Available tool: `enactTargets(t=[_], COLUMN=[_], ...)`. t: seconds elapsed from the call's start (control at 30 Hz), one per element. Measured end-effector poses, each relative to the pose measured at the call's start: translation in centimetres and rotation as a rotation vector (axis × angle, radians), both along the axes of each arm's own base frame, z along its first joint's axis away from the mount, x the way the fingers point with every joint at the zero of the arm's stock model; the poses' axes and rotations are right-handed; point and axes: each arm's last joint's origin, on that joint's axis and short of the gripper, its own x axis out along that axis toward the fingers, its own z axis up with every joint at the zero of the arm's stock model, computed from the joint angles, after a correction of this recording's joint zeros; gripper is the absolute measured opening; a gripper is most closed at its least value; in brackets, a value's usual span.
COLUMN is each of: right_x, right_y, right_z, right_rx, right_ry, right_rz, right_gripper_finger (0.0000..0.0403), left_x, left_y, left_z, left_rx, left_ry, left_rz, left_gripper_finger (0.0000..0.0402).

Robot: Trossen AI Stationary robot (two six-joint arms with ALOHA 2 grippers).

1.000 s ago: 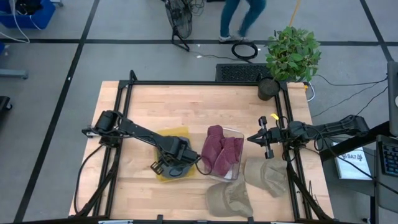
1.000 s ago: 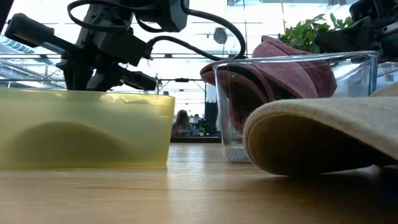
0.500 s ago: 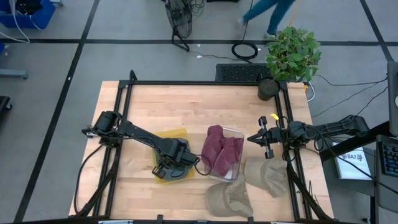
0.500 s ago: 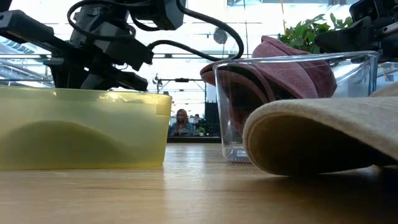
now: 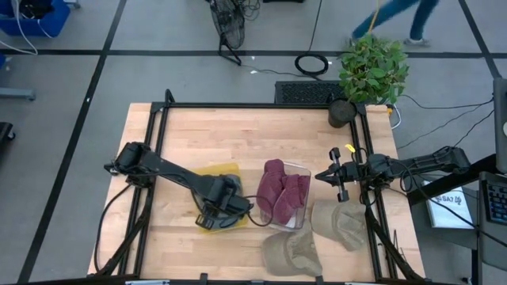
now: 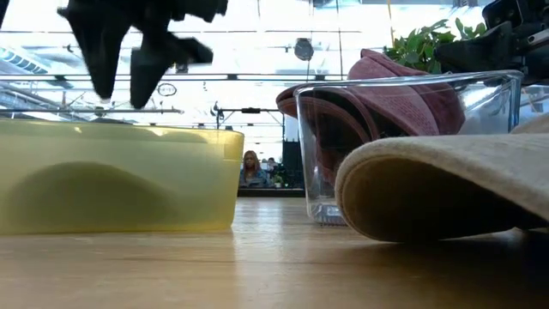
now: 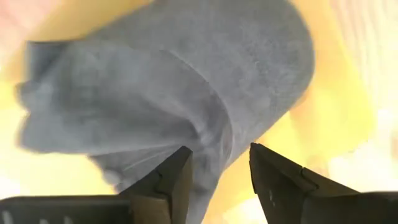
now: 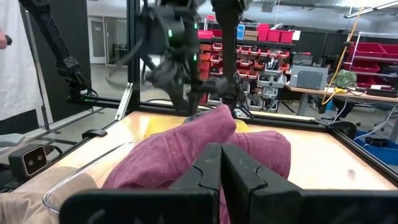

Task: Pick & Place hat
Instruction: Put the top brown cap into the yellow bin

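Two hats lie loose on the tabletop, near its front edge: a pale one by the right rail and a tan one just beside it, both still to be moved, I judge. One clear bin holds maroon hats heaped above its rim. A yellow bin holds a grey hat. The left gripper hangs over that bin, jaws apart at a narrow gap and holding nothing, tips just above the grey fabric. So that hat looks placed, with the task partly done. The right gripper waits near the right rail, jaws closed together and empty.
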Motion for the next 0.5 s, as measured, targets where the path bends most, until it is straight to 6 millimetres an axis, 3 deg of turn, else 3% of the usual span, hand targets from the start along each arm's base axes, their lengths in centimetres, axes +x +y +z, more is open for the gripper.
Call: enactTargets(t=[0.17, 0.23, 0.37, 0.5], right_x=[0.0, 0.0, 0.0, 0.0], right_y=[0.0, 0.0, 0.0, 0.0], right_z=[0.0, 0.1, 0.1, 0.1], right_rx=[0.001, 0.001, 0.002, 0.002], right_ry=[-0.004, -0.007, -0.012, -0.014], right_rz=[0.000, 0.000, 0.000, 0.000], right_gripper_finger=[0.0000, 0.0000, 0.0000, 0.0000], left_x=[-0.9, -1.9, -5.9, -10.9], left_y=[-0.4, -0.5, 0.7, 2.2], left_z=[3.0, 4.8, 10.2, 14.3], left_rx=[0.088, 0.112, 0.091, -0.002], left_ry=[0.028, -0.048, -0.359, -0.837], left_rz=[0.015, -0.004, 0.008, 0.101], left_gripper_finger=[0.0163, 0.0152, 0.0119, 0.0085])
